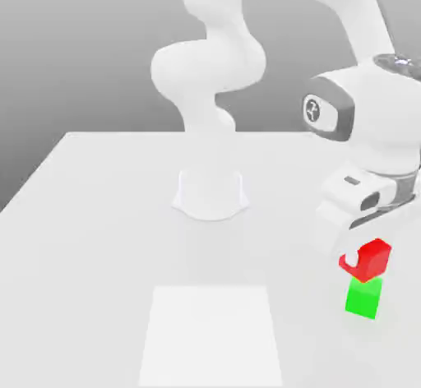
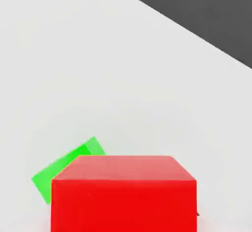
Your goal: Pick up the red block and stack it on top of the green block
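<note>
The gripper (image 1: pixel 352 256) is closed on the red block (image 1: pixel 374 260), above the green block (image 1: pixel 363 297), down at four o'clock in the exterior view! Red's a cube, no long axis, its faces turned askew to green's in the hand view. White square (image 1: pixel 210 335) at six o'clock on the table (image 1: pixel 74 296); nothing visible stands between the blocks.
</note>
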Motion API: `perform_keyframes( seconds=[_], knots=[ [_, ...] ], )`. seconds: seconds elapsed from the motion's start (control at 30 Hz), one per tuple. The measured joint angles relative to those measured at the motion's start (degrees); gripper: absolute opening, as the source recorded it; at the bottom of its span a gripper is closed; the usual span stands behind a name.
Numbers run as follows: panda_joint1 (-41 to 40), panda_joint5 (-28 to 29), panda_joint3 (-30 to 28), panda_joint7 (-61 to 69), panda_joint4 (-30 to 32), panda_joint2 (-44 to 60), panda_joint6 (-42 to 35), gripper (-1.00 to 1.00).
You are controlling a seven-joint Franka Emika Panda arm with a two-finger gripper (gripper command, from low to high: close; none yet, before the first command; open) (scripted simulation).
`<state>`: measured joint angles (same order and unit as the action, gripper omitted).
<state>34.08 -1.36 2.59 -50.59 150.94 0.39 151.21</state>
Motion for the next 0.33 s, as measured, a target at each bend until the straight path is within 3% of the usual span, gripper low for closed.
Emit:
perform_keyframes(
  seconds=[0.2,0.23,0.33],
  knots=[
    [2.4,2.1,-0.7,-5.8,0.5,7.1,7.8,-1.00],
    [2.5,2.2,-0.9,-5.9,0.5,9.1,9.7,1.00],
    [2.5,2.2,-0.9,-5.9,0.5,9.1,9.7,1.00]
  ],
)
